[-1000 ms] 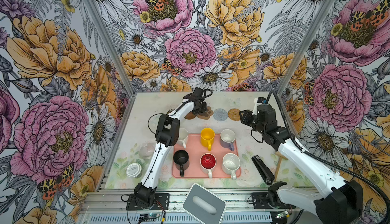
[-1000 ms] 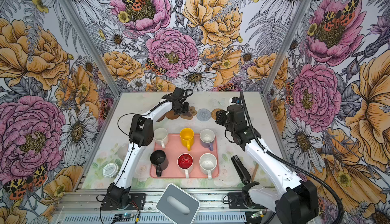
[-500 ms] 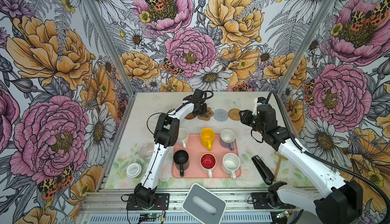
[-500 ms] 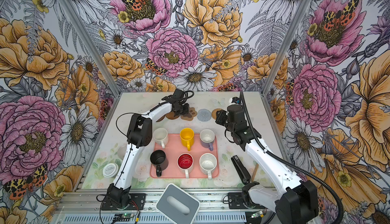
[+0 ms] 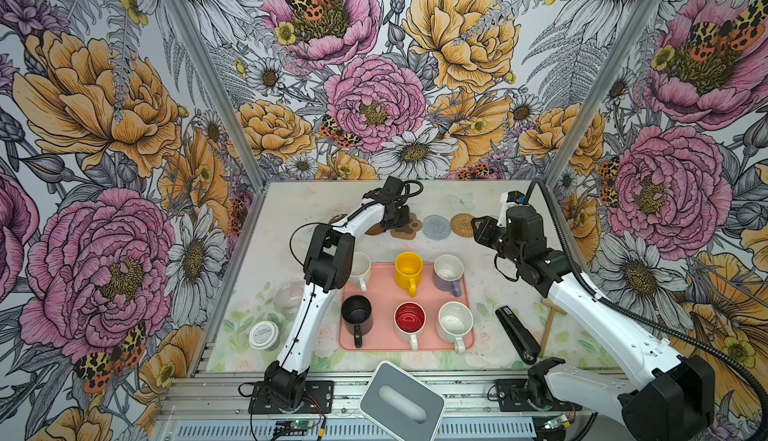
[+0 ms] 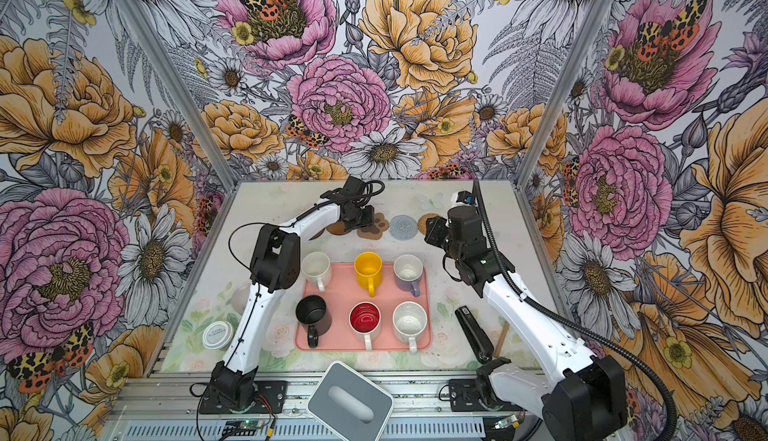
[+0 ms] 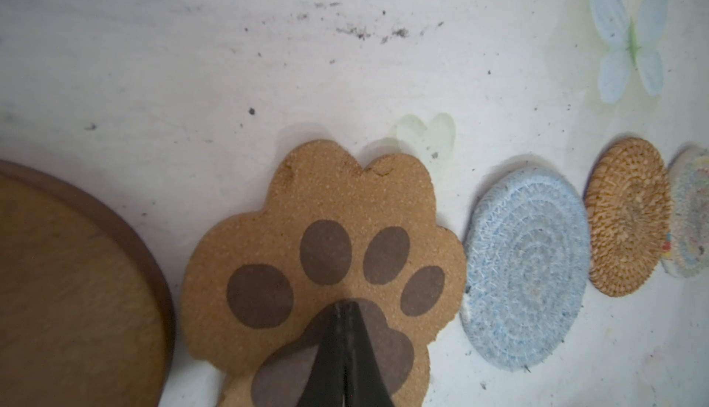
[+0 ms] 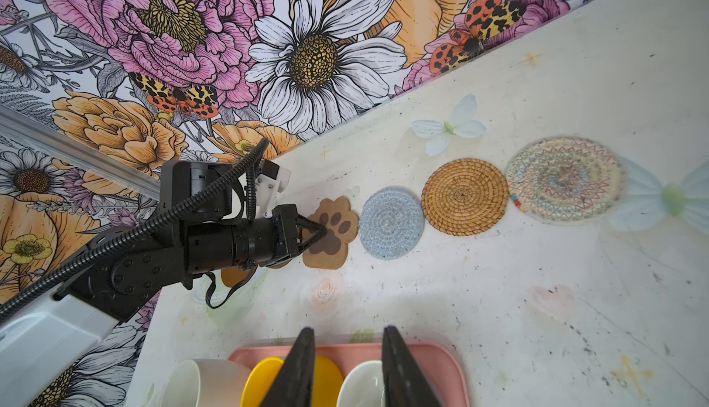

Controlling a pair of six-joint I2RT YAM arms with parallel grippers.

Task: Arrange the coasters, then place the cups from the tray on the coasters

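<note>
Cups (image 5: pixel 408 270), six; tray (image 5: pixel 383 289), one

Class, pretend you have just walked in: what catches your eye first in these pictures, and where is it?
The bold floral wallpaper of pink and orange blooms surrounds the table. At its centre, a salmon-pink rectangular tray holds a bright yellow handled mug and five more in two rows. Beyond it, the shut left gripper points at a tan paw-shaped cork coaster.
</note>
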